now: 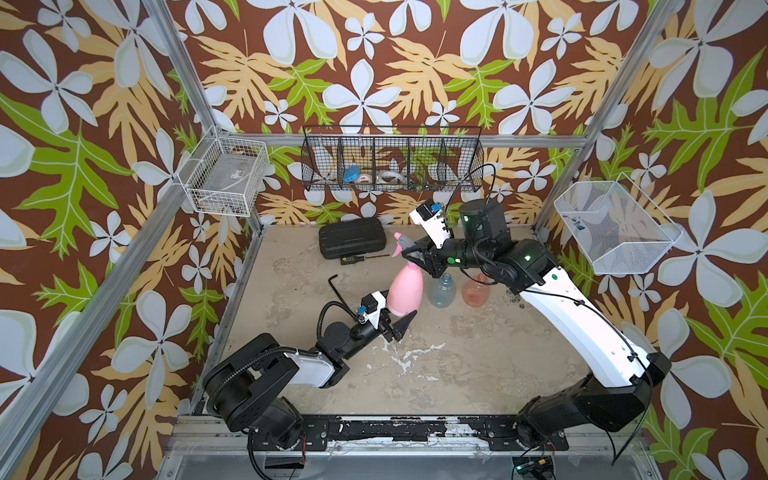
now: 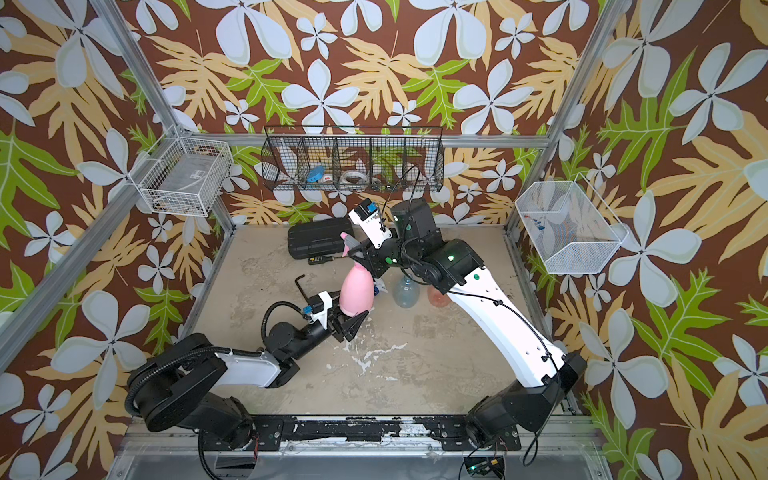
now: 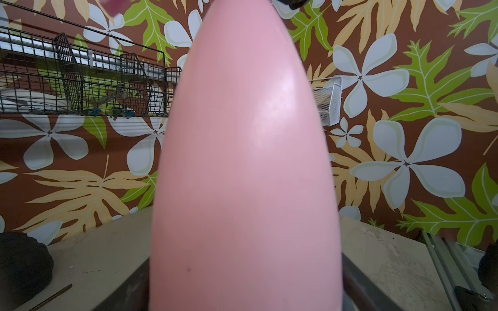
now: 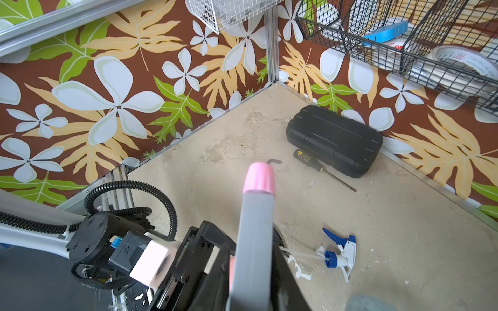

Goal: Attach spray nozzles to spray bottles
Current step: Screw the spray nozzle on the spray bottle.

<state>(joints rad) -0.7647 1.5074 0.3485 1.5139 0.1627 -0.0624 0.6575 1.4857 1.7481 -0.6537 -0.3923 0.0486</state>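
Right gripper [image 1: 409, 254] is closed on the pink and grey nozzle [image 1: 402, 243], which sits at the neck of the pink bottle [image 1: 405, 291].

Left gripper [image 1: 401, 318] is clamped round that bottle's base, holding it upright above the table [image 1: 457, 365]. Just beside it stands the clear bluish bottle [image 1: 442, 291], its neck bare, then the orange bottle [image 1: 476, 293], partly under the right arm. The white and blue nozzle [image 4: 339, 253] lies on its side on the table near the pink bottle. Toward the back wall lie a hex key [image 1: 337, 286], a screwdriver [image 1: 361, 259] and a black case [image 1: 352, 237].
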